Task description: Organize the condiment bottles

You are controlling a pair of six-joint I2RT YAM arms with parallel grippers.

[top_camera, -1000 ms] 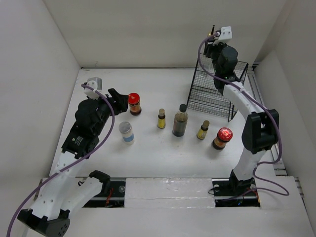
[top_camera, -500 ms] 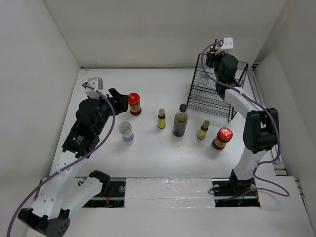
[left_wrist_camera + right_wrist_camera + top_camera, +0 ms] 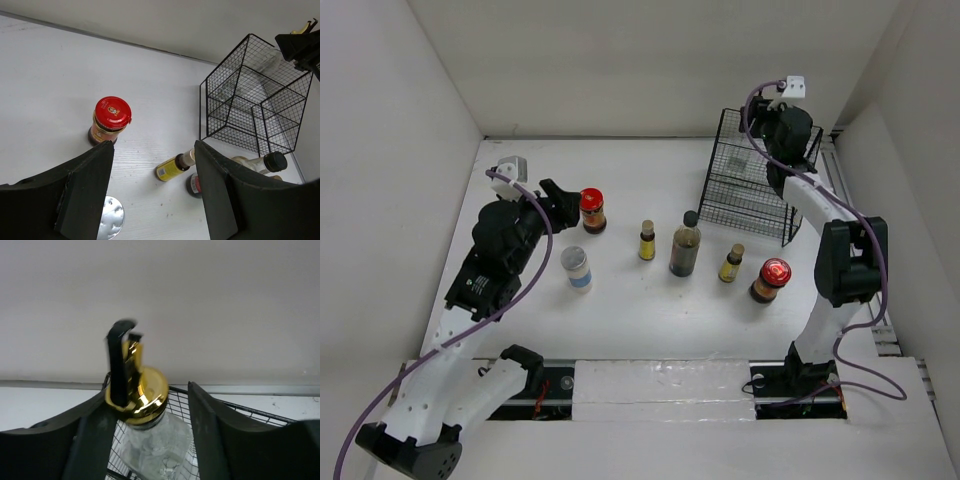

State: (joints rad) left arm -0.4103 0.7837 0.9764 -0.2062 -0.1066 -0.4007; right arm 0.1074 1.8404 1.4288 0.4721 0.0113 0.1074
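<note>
As far as the views show, progress: early. One of the seven condiment bottles is at the black wire basket (image 3: 735, 190); six stand outside it on the table (image 3: 650, 310).
Bottle at the basket: tall clear bottle (image 3: 147, 440), body down inside the wire walls at the far right of the table. I cannot tell which compartment, or whether its base rests on the basket floor.
Long axis: near vertical. Neck up, gold spout (image 3: 137, 385) pointing upward and standing clear above the basket's top rim.
Right gripper (image 3: 150, 390): above the basket, fingers either side of the gold spout. The jaws stand parted wider than the cap, with a visible gap on one side; judged to have no hold on it.
Left gripper (image 3: 152, 190): jaws wide apart, holding nothing, hovering just beside the left red-lidded jar (image 3: 592, 210).
Remaining on the table, all upright, in a loose row:
- left red-lidded jar
- white shaker (image 3: 577, 268)
- tiny yellow-labelled bottle (image 3: 647, 240)
- dark black-capped bottle (image 3: 685, 248)
- second tiny yellow-labelled bottle (image 3: 731, 263)
- right red-lidded jar (image 3: 772, 278), nearest the basket
Outstanding: six placements, judging by the task; the left arm looks positioned for the jar beside it.
</note>
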